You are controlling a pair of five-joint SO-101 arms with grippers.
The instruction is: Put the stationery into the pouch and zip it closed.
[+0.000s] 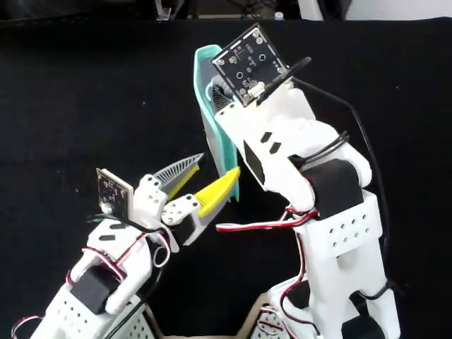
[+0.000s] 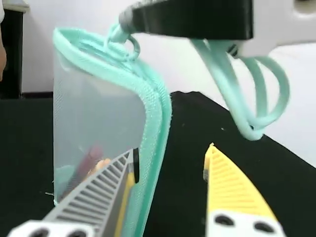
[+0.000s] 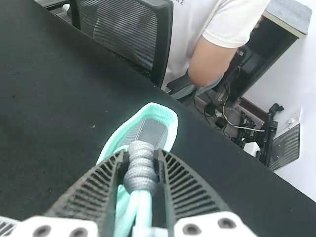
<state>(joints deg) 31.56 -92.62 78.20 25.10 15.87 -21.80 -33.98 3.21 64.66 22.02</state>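
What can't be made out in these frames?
- Pouch contents: left wrist view, blurred reddish and orange shapes behind mesh and the left gripper.
- Zip closure: high view, right arm covers the pouch's top.
- Grey ridged piece in the right gripper: right wrist view, attachment cut off by the edge.

We see the pouch [image 1: 212, 131] standing upright, with a mint fabric border and a translucent mesh side panel. Its zip edge [image 2: 158, 128] runs up one side to a ring pull [image 2: 129, 45] at the top. Through the mesh we make out stationery [image 2: 91, 155]: a reddish, stick-shaped item low inside. The pouch's mint cord loop [image 2: 220, 84] is clamped in the right gripper [image 3: 139, 154].
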